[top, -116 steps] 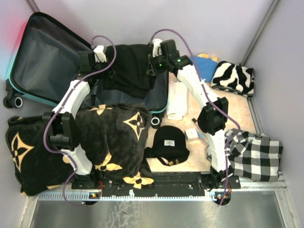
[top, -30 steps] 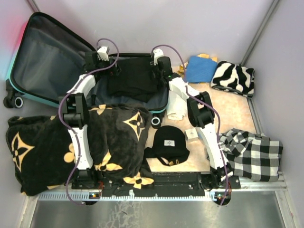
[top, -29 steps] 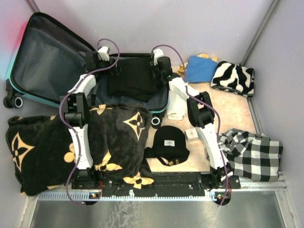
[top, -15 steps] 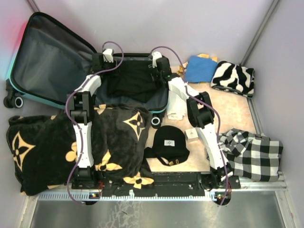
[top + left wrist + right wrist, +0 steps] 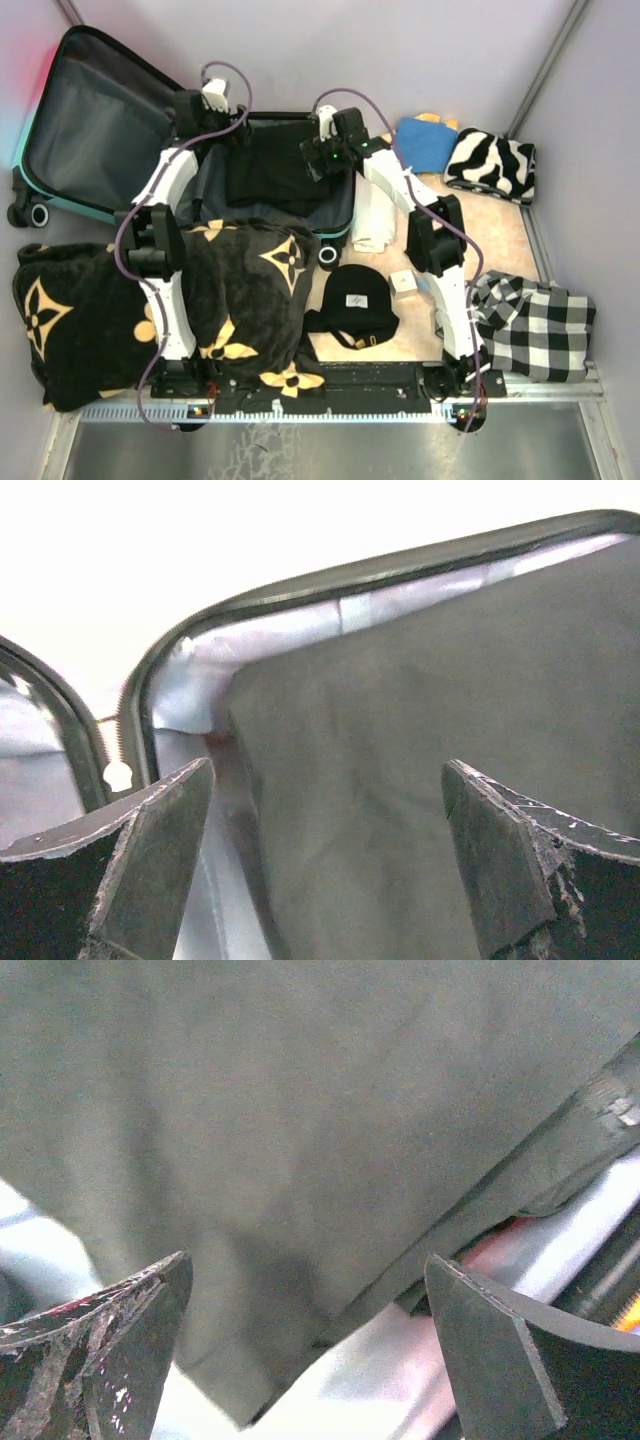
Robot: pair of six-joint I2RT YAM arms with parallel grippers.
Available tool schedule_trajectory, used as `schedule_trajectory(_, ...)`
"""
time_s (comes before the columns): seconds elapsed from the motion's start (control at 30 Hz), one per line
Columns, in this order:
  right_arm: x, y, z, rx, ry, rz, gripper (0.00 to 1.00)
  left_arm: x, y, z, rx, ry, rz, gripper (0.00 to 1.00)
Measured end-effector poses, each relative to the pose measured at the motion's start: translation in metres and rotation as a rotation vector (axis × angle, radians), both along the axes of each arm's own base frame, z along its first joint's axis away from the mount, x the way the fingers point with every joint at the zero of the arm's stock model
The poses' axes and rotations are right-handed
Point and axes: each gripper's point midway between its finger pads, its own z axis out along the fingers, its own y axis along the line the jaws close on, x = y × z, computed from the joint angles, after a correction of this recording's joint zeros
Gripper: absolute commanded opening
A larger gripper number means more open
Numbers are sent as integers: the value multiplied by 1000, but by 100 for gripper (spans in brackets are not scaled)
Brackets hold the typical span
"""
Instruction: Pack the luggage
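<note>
Table [image 5: 497,228] holds open luggage [image 5: 95,120], garment [image 5: 265,172] inside

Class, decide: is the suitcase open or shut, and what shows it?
Open: the suitcase lid lies back, grey lining showing, a black garment in its base.

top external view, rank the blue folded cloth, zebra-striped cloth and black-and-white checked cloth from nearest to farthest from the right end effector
From the right end effector:
1. Blue folded cloth, just to its right, by the far wall.
2. Zebra-striped cloth, further right, in the far corner.
3. Black-and-white checked cloth, near right corner, beside the arm's base.
</note>
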Motion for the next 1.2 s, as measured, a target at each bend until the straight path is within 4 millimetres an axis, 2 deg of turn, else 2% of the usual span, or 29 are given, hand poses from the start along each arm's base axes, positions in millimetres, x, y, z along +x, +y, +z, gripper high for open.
schedule_trajectory(0.07,-13,-3,22,14,8,31,99,-10,-3,31,-8,-35,-21,100)
schedule_trajectory(0.13,-24,-8,54,39,-7,59,99,-26,-6,65,-16,-69,-51,100)
schedule_trajectory(0.23,-39,-27,100,69,-32,89,99,-49,-12,96,-20,-102,-97,100)
schedule_trajectory(0.33,-52,-61,136,90,-42,102,99,-76,-21,107,-17,-102,-176,100)
schedule_trajectory(0.43,-61,-102,150,111,-13,87,99,-99,-32,97,-13,-72,-271,100)
schedule_trajectory(0.5,-72,-129,143,109,36,65,99,-115,-41,83,-17,-35,-334,100)
schedule_trajectory(0.67,-112,-197,102,78,203,-50,98,-145,-64,43,-9,63,-447,100)
schedule_trajectory(0.77,-131,-218,81,96,277,-128,96,-160,-85,21,4,109,-504,100)
schedule_trajectory(0.87,-140,-230,59,133,350,-205,94,-171,-99,8,-3,149,-536,100)
schedule_trajectory(1.0,-139,-228,35,184,404,-263,89,-172,-99,8,-10,156,-529,100)
schedule_trajectory(1.2,-114,-220,3,264,441,-305,81,-172,-91,12,13,152,-501,100)
